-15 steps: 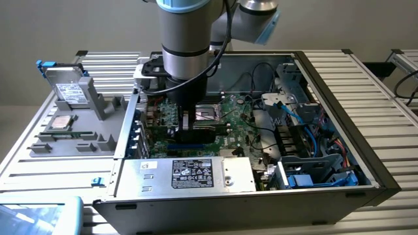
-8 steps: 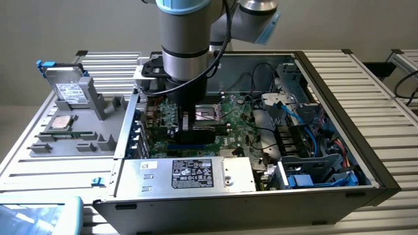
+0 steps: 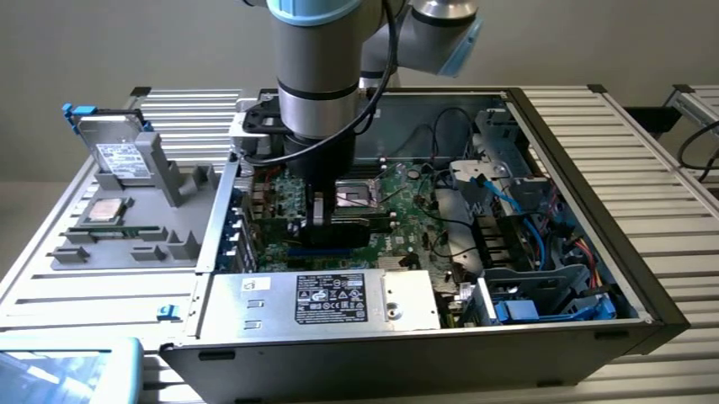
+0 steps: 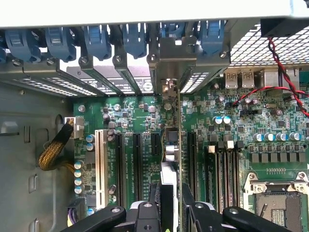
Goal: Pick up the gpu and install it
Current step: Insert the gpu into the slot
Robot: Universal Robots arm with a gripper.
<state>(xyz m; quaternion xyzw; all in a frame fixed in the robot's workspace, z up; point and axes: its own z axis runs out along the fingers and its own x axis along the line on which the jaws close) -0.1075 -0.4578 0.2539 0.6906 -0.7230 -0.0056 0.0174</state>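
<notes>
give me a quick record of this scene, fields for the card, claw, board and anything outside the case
graphics card: upright on edge above the motherboard, bracket end at the rear slot openings
claw: down inside the open computer case, closed on the graphics card
slots: long ones beside the card are bare
seated: cannot tell
outside the case: drive standing in a grey rack, on the exterior view's left

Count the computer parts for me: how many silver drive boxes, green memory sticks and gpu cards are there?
1 silver white-labelled drive box: upright
1 narrow green memory stick
1 thin flat green circuit-board gpu card
Total: 3
</notes>
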